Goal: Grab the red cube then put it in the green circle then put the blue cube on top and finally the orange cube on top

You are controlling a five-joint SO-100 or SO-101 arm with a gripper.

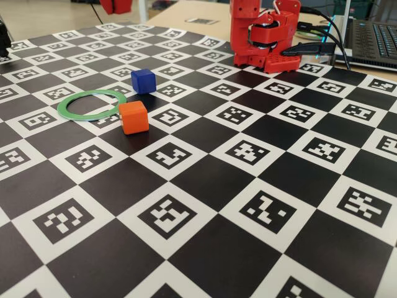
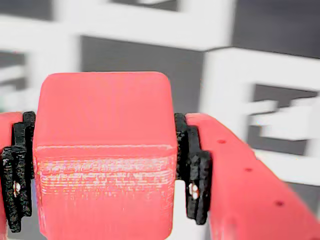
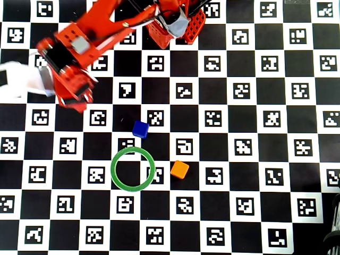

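In the wrist view my gripper [image 2: 105,172] is shut on the red cube [image 2: 102,115], which fills the gap between the black pads [image 2: 192,165] and hangs above the board. In the overhead view the gripper [image 3: 74,100] is at the upper left, well away from the green circle [image 3: 113,169]; the red cube cannot be made out there. The circle [image 1: 87,117] lies flat with nothing inside it. The blue cube [image 1: 143,81] [image 3: 140,129] sits just beyond the ring. The orange cube [image 1: 134,117] [image 3: 179,169] sits right beside the ring.
The board [image 1: 205,186] is a black-and-white checkerboard with printed markers. The red arm base [image 1: 263,37] [image 3: 175,24] stands at the far edge. A laptop [image 1: 372,37] and cables [image 1: 322,43] lie behind it on the right.
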